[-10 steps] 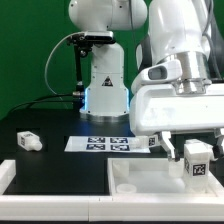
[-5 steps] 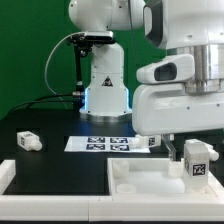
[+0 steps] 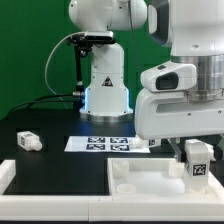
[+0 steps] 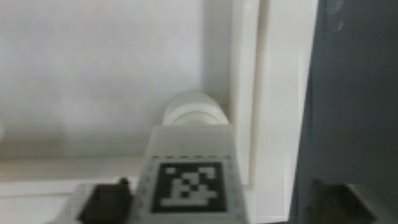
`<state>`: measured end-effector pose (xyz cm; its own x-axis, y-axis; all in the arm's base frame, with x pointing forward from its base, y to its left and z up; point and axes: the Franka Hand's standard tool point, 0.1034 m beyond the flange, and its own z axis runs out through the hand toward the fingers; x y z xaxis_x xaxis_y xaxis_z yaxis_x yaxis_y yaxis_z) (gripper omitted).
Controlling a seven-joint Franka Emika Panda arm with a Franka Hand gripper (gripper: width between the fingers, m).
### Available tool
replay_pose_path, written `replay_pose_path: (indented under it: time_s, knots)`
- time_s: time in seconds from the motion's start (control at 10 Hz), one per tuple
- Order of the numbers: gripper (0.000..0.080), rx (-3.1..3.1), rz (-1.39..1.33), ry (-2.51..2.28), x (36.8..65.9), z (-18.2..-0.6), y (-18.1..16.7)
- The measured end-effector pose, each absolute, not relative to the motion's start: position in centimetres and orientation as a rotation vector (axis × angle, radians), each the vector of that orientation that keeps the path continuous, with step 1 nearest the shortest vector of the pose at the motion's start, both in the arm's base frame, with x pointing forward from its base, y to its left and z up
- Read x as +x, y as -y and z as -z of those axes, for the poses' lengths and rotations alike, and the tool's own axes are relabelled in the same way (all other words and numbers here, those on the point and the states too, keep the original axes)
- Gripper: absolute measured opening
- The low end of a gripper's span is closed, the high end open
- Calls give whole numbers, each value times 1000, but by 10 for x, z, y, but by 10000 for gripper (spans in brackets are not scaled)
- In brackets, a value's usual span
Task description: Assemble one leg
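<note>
Exterior view | jaws wide astride leg [image 3: 197, 160] on panel [image 3: 140, 183] | spare leg [image 3: 28, 142] well apart

The exterior view is bright and evenly lit. My white arm [image 3: 185, 100] above the leg [image 3: 196, 155] glares almost to blank white, with little shading. The black table [image 3: 60, 170], on the exterior view's left of the leg, has a faint sheen and only soft shadows. My wrist view is dimmer and out of focus: the leg's tag is soft but legible, and the panel's white rim shows clearly beyond the leg.
</note>
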<state>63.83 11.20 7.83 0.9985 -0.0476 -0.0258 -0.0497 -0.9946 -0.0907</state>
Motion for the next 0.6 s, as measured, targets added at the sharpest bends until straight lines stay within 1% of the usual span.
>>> replay_pose_path:
  time_s: [0.1,0.2,0.4,0.6]
  knots:
    - [372,-3042,-42,-179,638,-78,-113]
    - [285,-3036,-45,-260,638,-78,-112]
    - [285,-2991,-12,-604,637,-77,-113]
    - [285,-2872,17,-1036,623,-74,-123]
